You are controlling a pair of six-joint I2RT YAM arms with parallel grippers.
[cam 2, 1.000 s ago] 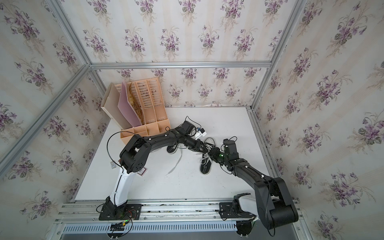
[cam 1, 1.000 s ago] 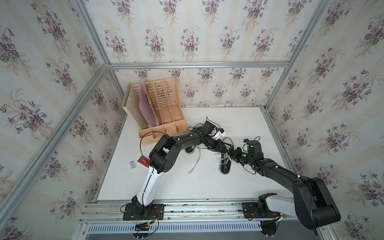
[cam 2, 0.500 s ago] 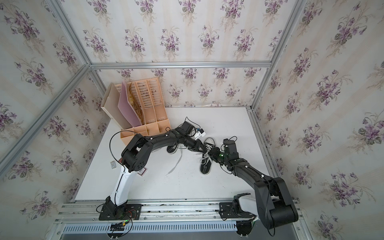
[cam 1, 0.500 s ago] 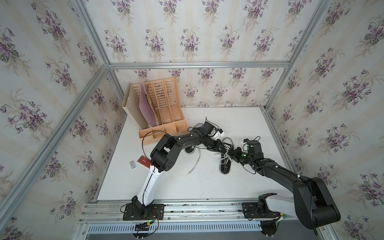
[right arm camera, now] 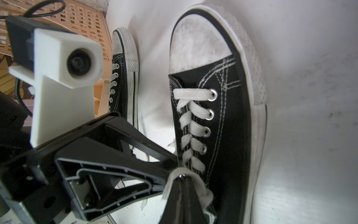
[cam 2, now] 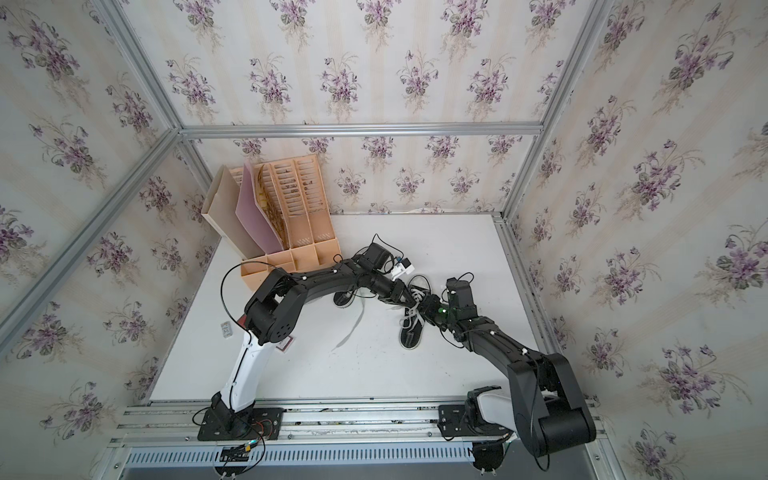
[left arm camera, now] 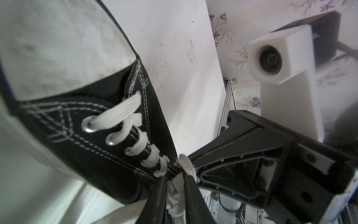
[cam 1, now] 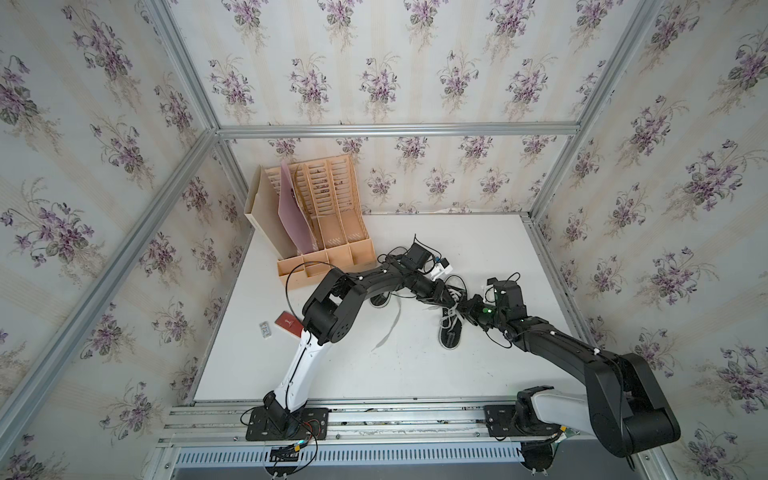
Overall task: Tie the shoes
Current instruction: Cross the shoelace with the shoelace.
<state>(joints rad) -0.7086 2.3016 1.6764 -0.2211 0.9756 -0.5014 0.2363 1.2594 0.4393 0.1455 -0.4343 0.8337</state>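
**Step in hand:** starting the knot on the black low-top canvas sneaker with white rubber toe cap [right arm camera: 222, 126]. It lies on the white bench [cam 1: 478, 249] directly beneath both pincers, with its toe pointing away from them.

- The left pincer [left arm camera: 174, 181] is closing on a flat white lace strand [left arm camera: 179, 195], not yet clamped between its fingers.
- The right pincer [right arm camera: 181, 177] is fully closed. Lace loops over its tip, but whether it is pinched there cannot be told.
- The two tips nearly meet above the top eyelets.

**Next move (judgement):** cross one strand over the other, then draw them apart under steady tension so that neither slips free.

**View differences:**
- Of the two wrist views, only the right shows the second matching sneaker [right arm camera: 124, 77], beyond the left pincer and near the tan slotted plastic file rack [right arm camera: 83, 23].
- Only the top views show a loose lace tail [cam 1: 388, 328] on the bench, to the left of the left pincer's tip.
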